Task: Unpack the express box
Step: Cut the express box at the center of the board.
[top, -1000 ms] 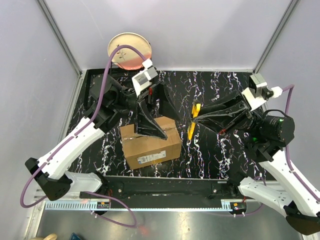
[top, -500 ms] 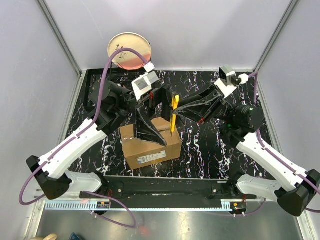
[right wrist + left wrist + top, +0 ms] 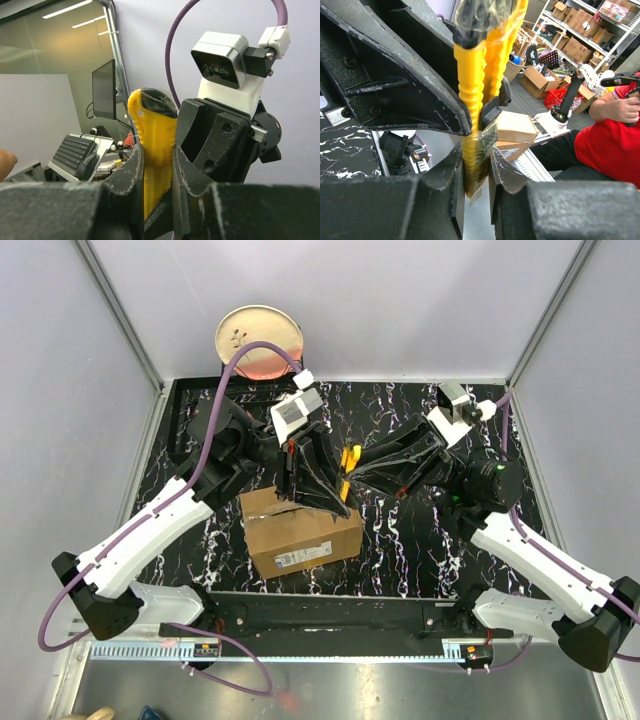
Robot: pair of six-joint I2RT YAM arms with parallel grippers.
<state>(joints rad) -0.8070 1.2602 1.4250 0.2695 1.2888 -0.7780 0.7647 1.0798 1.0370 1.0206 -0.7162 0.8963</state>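
The express box (image 3: pixel 303 533), a shut brown cardboard carton, lies on the black marbled table below both grippers. Above its far right corner hangs a yellow utility knife (image 3: pixel 346 462), held from both sides. My left gripper (image 3: pixel 340 498) is shut on one end of the knife (image 3: pixel 479 85); in the left wrist view the jaws (image 3: pixel 476 175) pinch its tape-wrapped tip. My right gripper (image 3: pixel 354 476) is shut on the knife's ribbed handle (image 3: pixel 155 145), its pads (image 3: pixel 134 175) pressed flat against it. The two grippers meet tip to tip.
A round pink plate (image 3: pixel 258 340) sits beyond the table's back left corner. Grey walls close in the back and sides. The left arm's wrist camera (image 3: pixel 218 59) fills the right wrist view close ahead.
My right arm swung left and carried the knife over the box's far corner. My left gripper, open before, closed on the knife.
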